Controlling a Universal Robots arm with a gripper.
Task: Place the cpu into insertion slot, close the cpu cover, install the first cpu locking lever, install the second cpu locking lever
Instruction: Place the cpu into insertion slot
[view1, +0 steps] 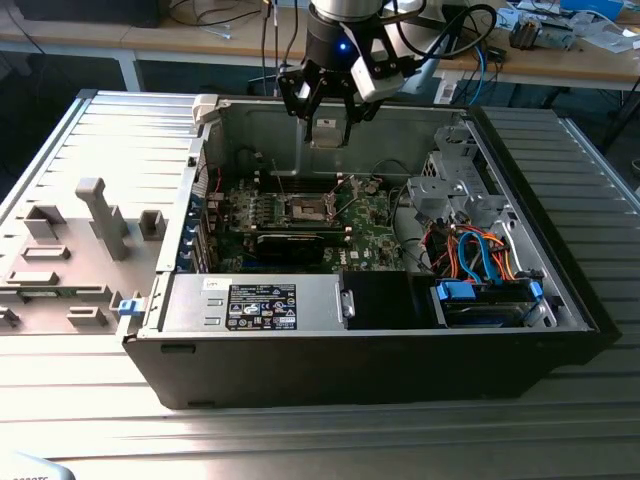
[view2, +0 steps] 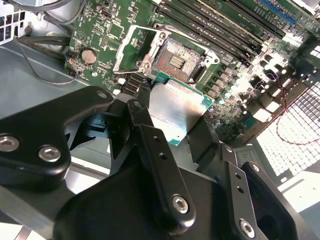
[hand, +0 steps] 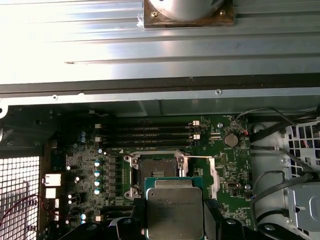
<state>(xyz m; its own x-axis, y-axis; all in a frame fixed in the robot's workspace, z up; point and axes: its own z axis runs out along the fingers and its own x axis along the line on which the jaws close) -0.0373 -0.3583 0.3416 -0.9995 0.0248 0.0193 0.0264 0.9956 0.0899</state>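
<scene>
The gripper (view1: 326, 118) hangs over the open computer case (view1: 560, 290), its black fingers (view2: 150, 135) narrowed onto the cpu (view2: 175, 112), which they pinch by two opposite edges, silver lid facing the cameras and a strip of green edge showing. I'd judge this to be the first step, placing the chip, with nothing seated yet: the insertion slot (view2: 176, 61) lies bare, its dark pin field exposed. The cpu cover (view2: 131, 47) looks flipped back beside it, though I cannot make out how the locking levers stand. In the exterior view the chip sits well above the motherboard (view1: 375, 215), roughly over the socket (view1: 307, 208) but apart from it. In the first wrist view the cpu (hand: 175, 210) appears just beside the slot (hand: 154, 170) rather than squarely over it. To my eye, seating it calls for lining its edges and corner up with the socket frame and bringing it down flat, without dragging across the pins. The case rests on a ribbed metal desk (view1: 100, 400), with the long black-labelled power supply box (view1: 255, 300) along its near side.
</scene>
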